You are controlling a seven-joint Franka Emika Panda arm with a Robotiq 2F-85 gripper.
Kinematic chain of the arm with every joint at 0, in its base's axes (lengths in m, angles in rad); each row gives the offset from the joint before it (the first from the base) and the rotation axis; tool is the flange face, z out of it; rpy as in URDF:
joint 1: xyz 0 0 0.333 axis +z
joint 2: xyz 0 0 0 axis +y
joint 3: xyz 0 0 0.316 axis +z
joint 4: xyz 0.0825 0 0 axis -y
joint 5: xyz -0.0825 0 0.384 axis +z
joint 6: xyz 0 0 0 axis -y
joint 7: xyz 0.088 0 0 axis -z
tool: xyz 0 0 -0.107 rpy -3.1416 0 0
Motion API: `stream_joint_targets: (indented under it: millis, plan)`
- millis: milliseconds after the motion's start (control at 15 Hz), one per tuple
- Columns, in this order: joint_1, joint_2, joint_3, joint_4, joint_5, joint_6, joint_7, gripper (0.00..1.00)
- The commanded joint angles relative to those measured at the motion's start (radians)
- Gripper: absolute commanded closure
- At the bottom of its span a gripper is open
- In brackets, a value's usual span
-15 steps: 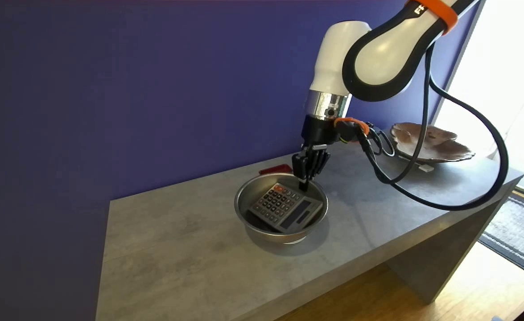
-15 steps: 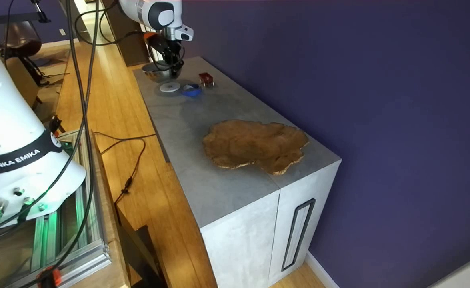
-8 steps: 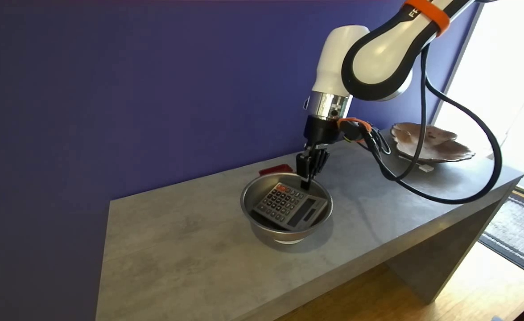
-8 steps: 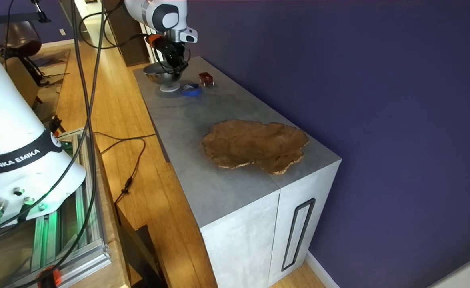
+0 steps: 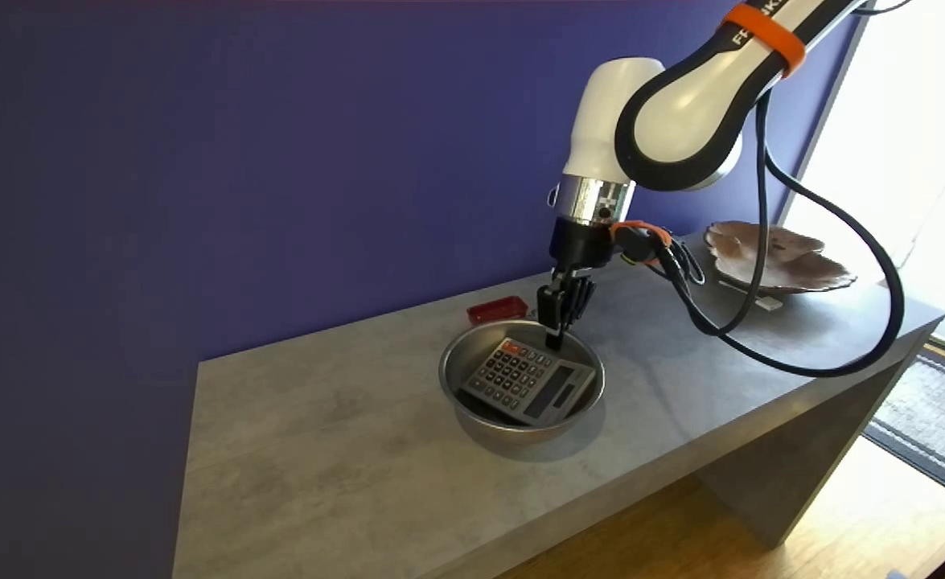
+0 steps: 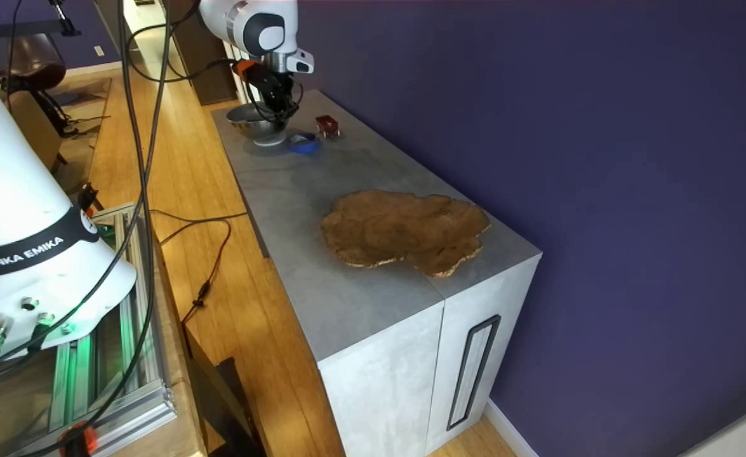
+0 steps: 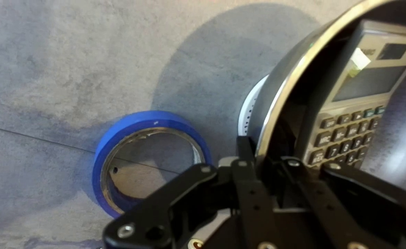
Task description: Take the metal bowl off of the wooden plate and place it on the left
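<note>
The metal bowl (image 5: 524,435) is shiny silver and holds a grey calculator (image 5: 530,378). It also shows in an exterior view (image 6: 251,124) and at the right of the wrist view (image 7: 281,83). My gripper (image 5: 554,338) is shut on the bowl's rim; in the wrist view (image 7: 261,152) one finger is outside the wall and one inside. The bowl is over a small white disc (image 6: 270,139), roughly level; I cannot tell whether it touches the disc. The brown wooden plate (image 6: 404,231) lies well apart on the same counter, also in an exterior view (image 5: 770,259).
A blue tape roll (image 7: 154,119) lies beside the bowl, also in an exterior view (image 6: 304,143). A small red tray (image 5: 498,310) stands near the purple wall (image 5: 279,161). The grey counter (image 5: 319,450) ends at a front edge above a wooden floor.
The gripper and bowl have shifted slightly right in an exterior view and then come down. The bowl is lower over the white disc. The calculator moved along with it.
</note>
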Motion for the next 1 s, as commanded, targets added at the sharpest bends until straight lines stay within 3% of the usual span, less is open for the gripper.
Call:
stream_joint_targets:
  millis: [0, 400, 600, 867, 933]
  plan:
    - [-0.014, 0.003, 0.017, 0.017, 0.01, 0.005, -0.009, 0.67]
    - [-0.007, -0.024, 0.001, 0.013, 0.0, -0.001, 0.013, 0.27]
    - [-0.012, -0.134, -0.019, -0.073, -0.01, 0.006, 0.031, 0.05]
    - [0.022, -0.355, -0.112, -0.277, -0.08, 0.13, 0.132, 0.0]
    - [-0.009, -0.209, -0.065, -0.124, -0.045, 0.068, 0.073, 0.0]
